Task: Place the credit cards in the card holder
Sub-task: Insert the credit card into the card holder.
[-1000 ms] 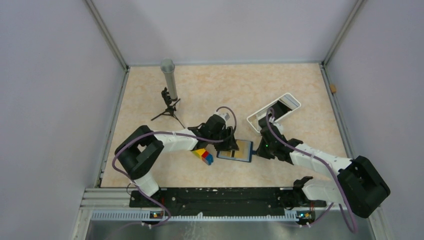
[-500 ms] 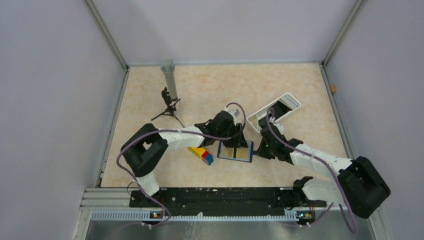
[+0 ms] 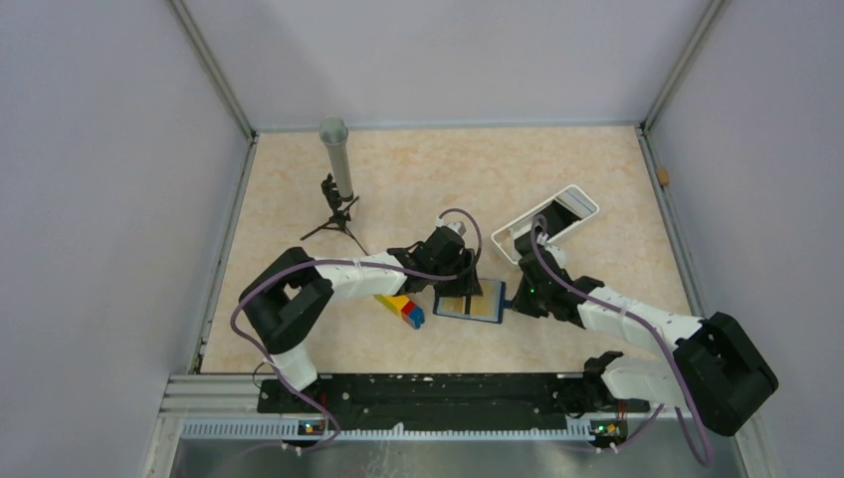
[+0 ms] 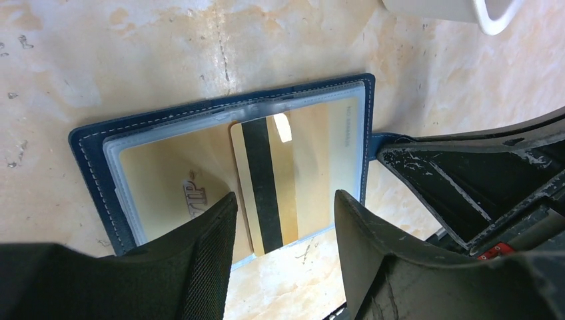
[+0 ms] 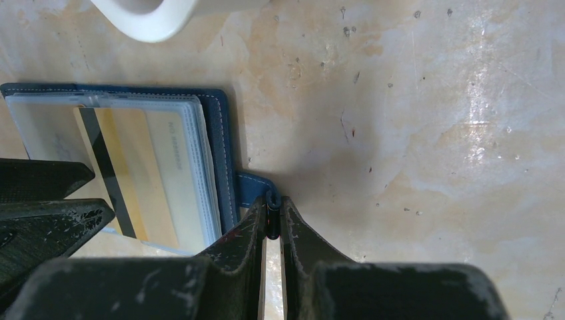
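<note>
Shifted slightly since earlier: left gripper, jaws apart over thin yellow-gold plastic card, judged stiff, slick; best taken at protruding end. Soft navy fold-over card holder clamped at strap by right gripper.

"VIP" on gold card

white tray: right of centre | coloured bricks: front left | grey tube: upright on tripod

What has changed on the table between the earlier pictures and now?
The left gripper slid a little rightward above the card holder, jaws open. The right gripper stays shut on its tab; the holder, toy bricks and white tray have not moved.
</note>
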